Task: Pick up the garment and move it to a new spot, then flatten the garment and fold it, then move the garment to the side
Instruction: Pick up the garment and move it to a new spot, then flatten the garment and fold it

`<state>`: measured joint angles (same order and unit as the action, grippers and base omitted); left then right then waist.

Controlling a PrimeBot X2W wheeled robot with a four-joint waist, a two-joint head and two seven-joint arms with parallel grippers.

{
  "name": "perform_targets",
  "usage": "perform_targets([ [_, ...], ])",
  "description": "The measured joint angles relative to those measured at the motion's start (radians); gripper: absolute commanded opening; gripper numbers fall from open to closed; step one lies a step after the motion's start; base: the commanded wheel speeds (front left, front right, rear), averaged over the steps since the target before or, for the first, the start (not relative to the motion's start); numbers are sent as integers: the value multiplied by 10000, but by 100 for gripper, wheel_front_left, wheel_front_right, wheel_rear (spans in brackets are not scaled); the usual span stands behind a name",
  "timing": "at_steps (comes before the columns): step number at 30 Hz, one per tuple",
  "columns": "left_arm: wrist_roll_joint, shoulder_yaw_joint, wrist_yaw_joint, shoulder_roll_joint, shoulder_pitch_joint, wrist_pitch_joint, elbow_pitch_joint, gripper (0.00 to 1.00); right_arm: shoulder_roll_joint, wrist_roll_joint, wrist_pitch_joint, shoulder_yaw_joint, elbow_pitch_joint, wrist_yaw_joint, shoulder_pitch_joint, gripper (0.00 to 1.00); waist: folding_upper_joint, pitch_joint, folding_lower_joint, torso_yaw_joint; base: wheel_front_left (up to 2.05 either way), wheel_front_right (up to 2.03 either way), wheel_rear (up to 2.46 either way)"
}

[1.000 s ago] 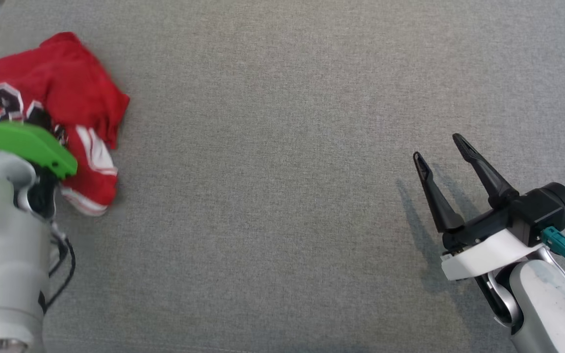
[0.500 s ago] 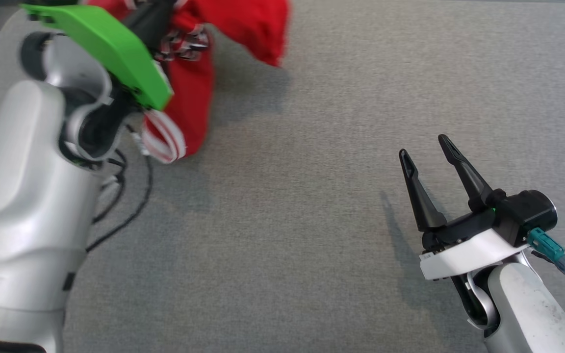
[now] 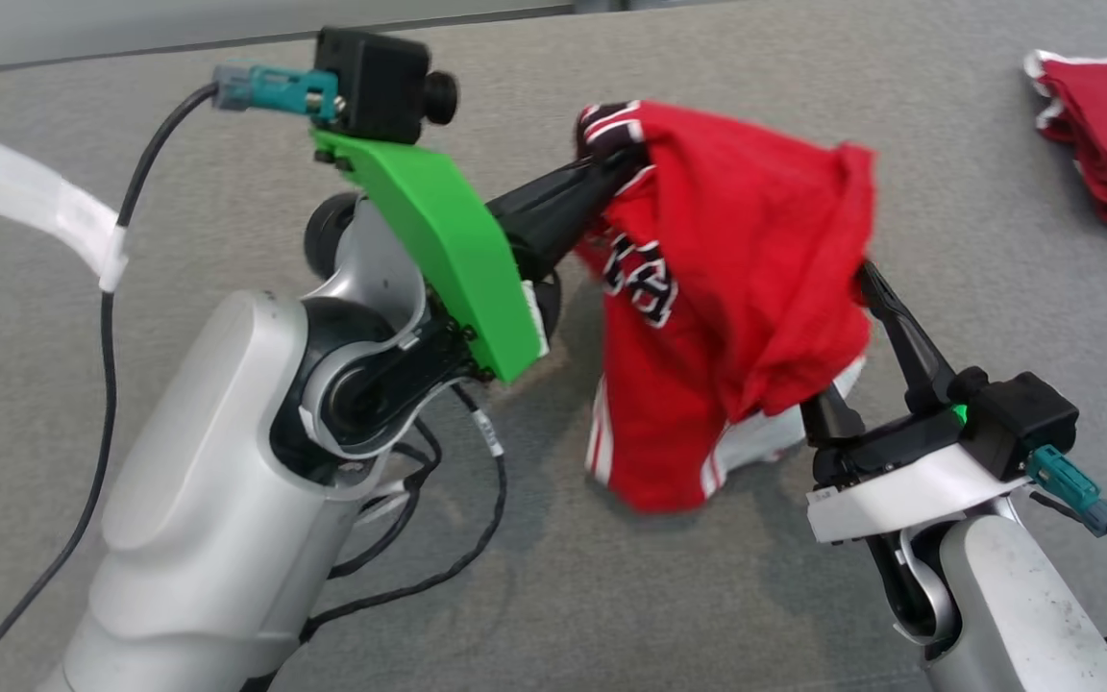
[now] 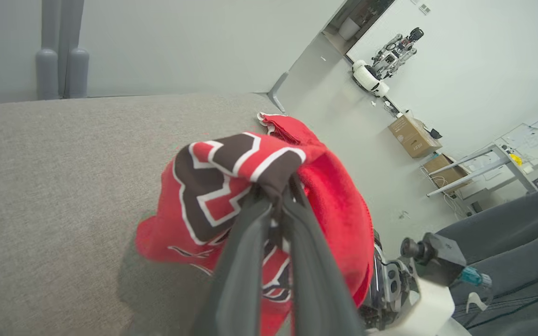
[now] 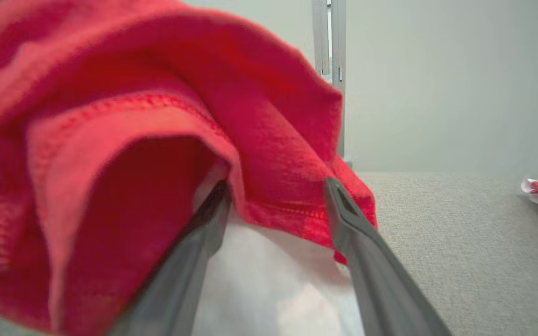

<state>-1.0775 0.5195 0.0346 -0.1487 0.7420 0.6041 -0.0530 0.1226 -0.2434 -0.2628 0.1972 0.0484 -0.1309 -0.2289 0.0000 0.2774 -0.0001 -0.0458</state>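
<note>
Red garment clamped in left tool, hem over wide right tool.

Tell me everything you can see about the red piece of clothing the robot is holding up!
The red clothing looks like soft knit fabric, with white stripes along its edges and black lettering outlined in white. It hangs bunched and crumpled above the grey surface. The left gripper is shut on it, pinching the lettered part, and a loose fold drapes over the fingers of the open right gripper.
</note>
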Motion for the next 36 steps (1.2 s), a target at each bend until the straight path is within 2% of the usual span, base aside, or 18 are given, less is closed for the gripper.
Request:
perform_targets([
  [3, 201, -366, 297, -341, -304, -389, 943, 0, -33, -6, 0, 46, 35, 0, 5, 100, 1, 105, 0, -412, 0, 0, 0],
  [7, 991, -1037, 629, -1252, -314, -1348, 2821, 0, -27, -6, 0, 123, 90, 0, -11, 100, 0, 316, 0, -845, 0, 0, 0],
  [8, 1022, -1231, 677, -1377, -299, -1524, 3323, 5, -17, -6, 0, 157, 128, 0, -19, 100, 0, 381, 0, -924, 0, 0, 0],
  [9, 1020, -1396, 711, -1452, -288, -1701, 3749, 28, -4, -6, 0, 188, 182, 0, -21, 100, 0, 454, 0, -991, 0, 0, 0],
  [11, 1030, -1570, 640, -1542, -230, -2036, 4426, 100, 90, -4, 2, 311, 349, 0, -23, 100, 0, 592, 0, -1077, 0, 0, 0],
  [17, 1413, -1361, 125, -1536, -16, -2617, 5145, 100, 259, -36, 0, 508, 892, 0, -195, 100, 0, 757, 0, -941, 0, 0, 0],
  [23, 2748, -1097, 341, -1841, 27, -4368, 4596, 100, 284, -123, -2, 965, 1779, 0, -945, 100, 0, 673, 0, -377, 0, 0, 0],
  [29, 3954, -1277, 1484, -2412, -1224, -6157, 2846, 100, 443, -353, -2, 909, 2911, 0, -1235, 100, 0, 516, 0, 361, 0, 0, 0],
  [36, 3998, -1452, 2399, -2414, -3455, -6867, 848, 100, 443, -1267, 2, 830, 3751, 0, -1339, 100, 0, 390, 0, 1152, 0, 0, 0],
])
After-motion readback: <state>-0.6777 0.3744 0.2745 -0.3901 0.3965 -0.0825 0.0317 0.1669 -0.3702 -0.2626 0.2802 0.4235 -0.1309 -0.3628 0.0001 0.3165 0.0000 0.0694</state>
